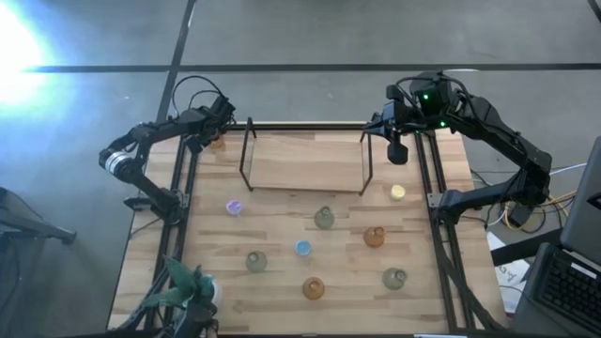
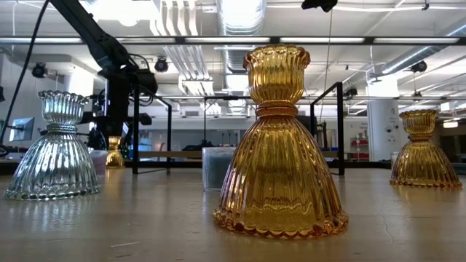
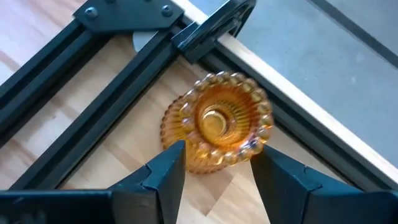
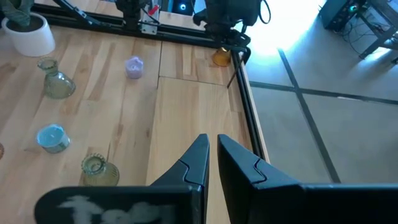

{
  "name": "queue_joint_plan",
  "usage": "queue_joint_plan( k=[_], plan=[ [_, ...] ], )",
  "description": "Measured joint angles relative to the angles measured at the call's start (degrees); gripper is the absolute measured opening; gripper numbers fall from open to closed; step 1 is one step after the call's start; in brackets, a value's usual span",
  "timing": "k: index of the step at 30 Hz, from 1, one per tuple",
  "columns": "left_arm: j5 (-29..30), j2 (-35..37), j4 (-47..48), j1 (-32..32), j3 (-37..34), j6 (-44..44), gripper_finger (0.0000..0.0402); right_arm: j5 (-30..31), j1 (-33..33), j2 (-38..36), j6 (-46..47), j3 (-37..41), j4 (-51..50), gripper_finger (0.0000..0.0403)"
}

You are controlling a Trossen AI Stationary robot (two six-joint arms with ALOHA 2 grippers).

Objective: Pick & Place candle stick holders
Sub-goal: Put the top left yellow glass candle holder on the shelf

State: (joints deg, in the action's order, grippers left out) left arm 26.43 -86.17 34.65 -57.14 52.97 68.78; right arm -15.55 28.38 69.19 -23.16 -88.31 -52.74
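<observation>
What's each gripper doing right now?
Left gripper: open around the amber holder at the table's far-left corner, not gripping.
Right gripper: shut, empty, over the wooden shelf.

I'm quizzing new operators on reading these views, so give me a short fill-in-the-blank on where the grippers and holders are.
1. The left gripper straddles a candle holder coloured ____.
2. The right gripper, above the raised board, holds ____.
3. The potted plant stands near the table's corner on the robot's ____ side.
4. The low round holder in the table's middle is coloured ____.

Missing words: amber; nothing; left; blue
</observation>
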Motion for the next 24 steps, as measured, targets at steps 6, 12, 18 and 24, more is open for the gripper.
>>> queue_joint_plan(
  k=[6, 12, 18, 24],
  plan=[
    [2.1, 0.0, -2.1, 0.0, 0.0, -1.7, 0.0183, 0.0, 0.0, 0.0, 0.0, 0.8, 0.3, 0.0027],
    [3.3, 0.0, -2.1, 0.0, -0.1, -1.9, 0.0183, 0.0, 0.0, 0.0, 0.0, 0.8, 0.4, 0.0027],
    [4.1, -0.3, -2.7, -0.1, -0.3, -3.1, 0.0183, 0.0, 0.0, 0.0, 0.0, 0.8, 0.6, 0.0027],
    [4.3, -2.0, -4.0, -0.1, -0.6, -3.1, 0.0183, 0.0, 0.0, 0.0, 0.0, 0.8, 0.6, 0.0027]
  ],
)
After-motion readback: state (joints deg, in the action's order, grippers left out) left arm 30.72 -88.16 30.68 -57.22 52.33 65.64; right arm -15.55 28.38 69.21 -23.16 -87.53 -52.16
